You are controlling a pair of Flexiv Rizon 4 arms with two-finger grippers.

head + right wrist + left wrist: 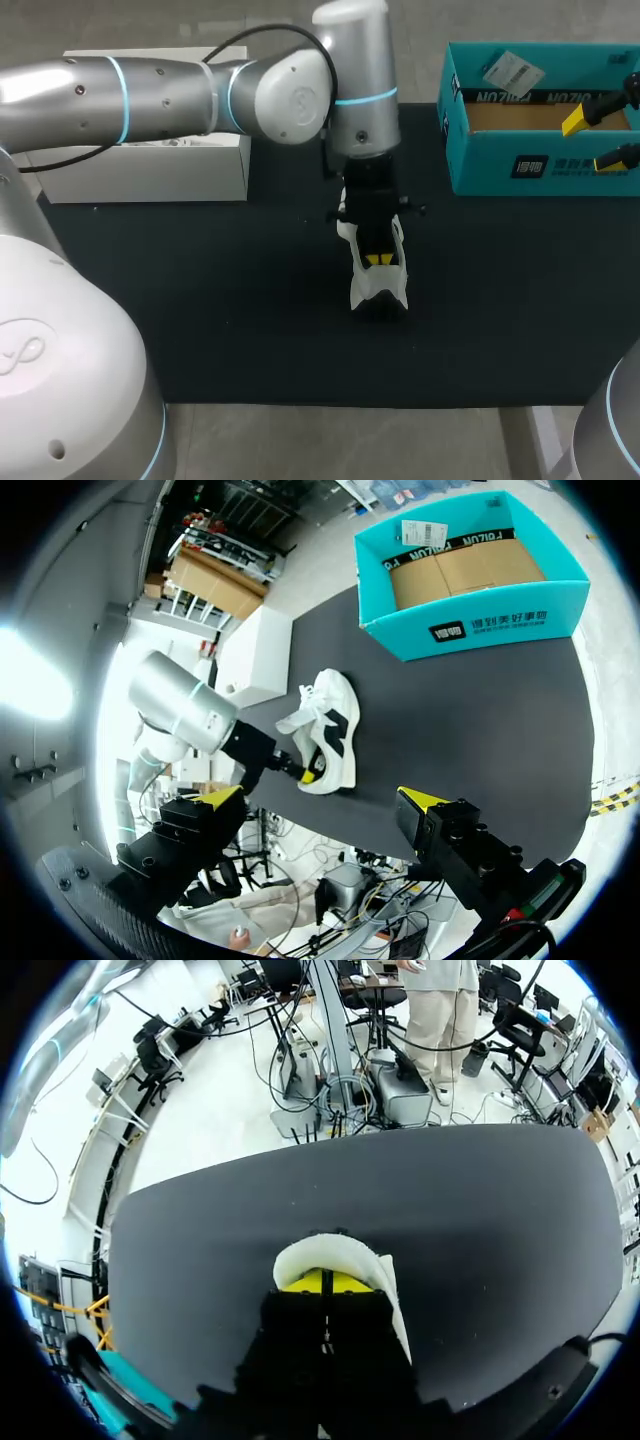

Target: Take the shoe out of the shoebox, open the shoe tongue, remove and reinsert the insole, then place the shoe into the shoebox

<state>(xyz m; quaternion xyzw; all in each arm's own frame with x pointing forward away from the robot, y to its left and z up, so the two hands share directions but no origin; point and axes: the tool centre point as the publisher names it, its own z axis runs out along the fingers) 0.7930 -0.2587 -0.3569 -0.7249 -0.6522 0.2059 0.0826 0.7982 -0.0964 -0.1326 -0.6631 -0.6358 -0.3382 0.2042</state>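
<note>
— Where is the shoe?
— The white and black shoe (376, 290) is out on the dark desk (200, 300), about the middle, well apart from the shoebox.
— And the shoebox?
— The teal shoebox (520, 165) stands at the far right of the desk. It is open, with brown cardboard showing inside and a paper tag on its far wall.
— Where is the left arm?
— The left arm (150, 95) comes in from the left and reaches the middle. The left tool (379, 261) points down into the shoe's opening. In its own wrist view, white shoe material curves around the tool's end.
— Is it gripping something in there?
— I cannot tell; the shoe hides too much of it.
— And the right tool?
— The right tool (597, 140) hangs above the right part of the shoebox. It is spread wide, with nothing between its fingers.
— Anything else on the desk?
— A white box (150, 170) at the far left edge, under the left arm.
</note>
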